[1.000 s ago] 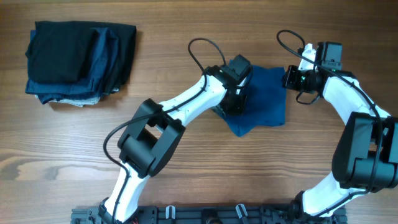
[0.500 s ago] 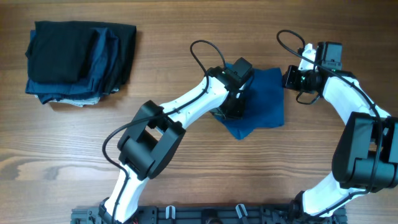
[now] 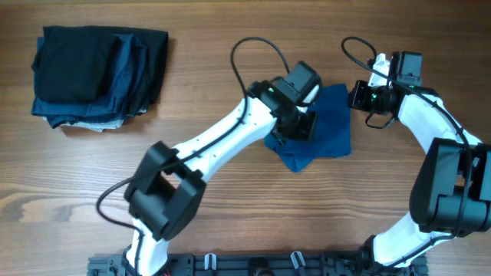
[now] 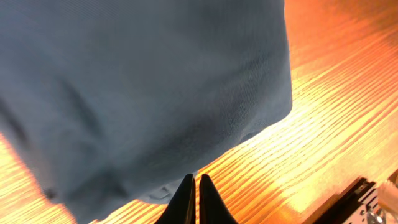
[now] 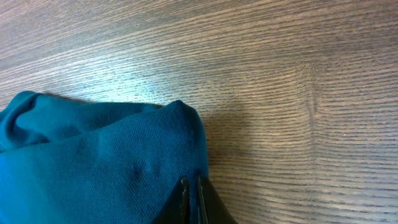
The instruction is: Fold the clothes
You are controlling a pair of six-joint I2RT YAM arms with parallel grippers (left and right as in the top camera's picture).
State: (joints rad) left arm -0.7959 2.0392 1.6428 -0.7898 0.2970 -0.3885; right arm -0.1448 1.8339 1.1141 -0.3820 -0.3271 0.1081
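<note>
I see dark folded stack (image 3: 98, 73) far left on tabletop (image 3: 77, 176). Left arm (image 3: 222, 142) stretched diagonally onto polo shirt (image 3: 334, 126), centre-right; left tool (image 4: 194, 190) closed at its edge. Right arm (image 3: 430, 123) elbowed inward, right tool (image 5: 191, 190) closed at shirt corner.

Shirt (image 3: 336, 115): dark blue, plain, no print. Just ahead of the right tool (image 5: 191, 180) it reads teal-blue with a fine knit weave. Ahead of the left tool (image 4: 194, 179) it reads dull grey-blue. Both tools: black.

Tabletop (image 3: 77, 192): mid-brown streaked wood grain, glowing orange beside the left tool.

Folded stack (image 3: 92, 77), well apart from both tools: black on top, dark navy beneath.

Left arm (image 3: 222, 138), right arm (image 3: 418, 115): white shells, black joints.
</note>
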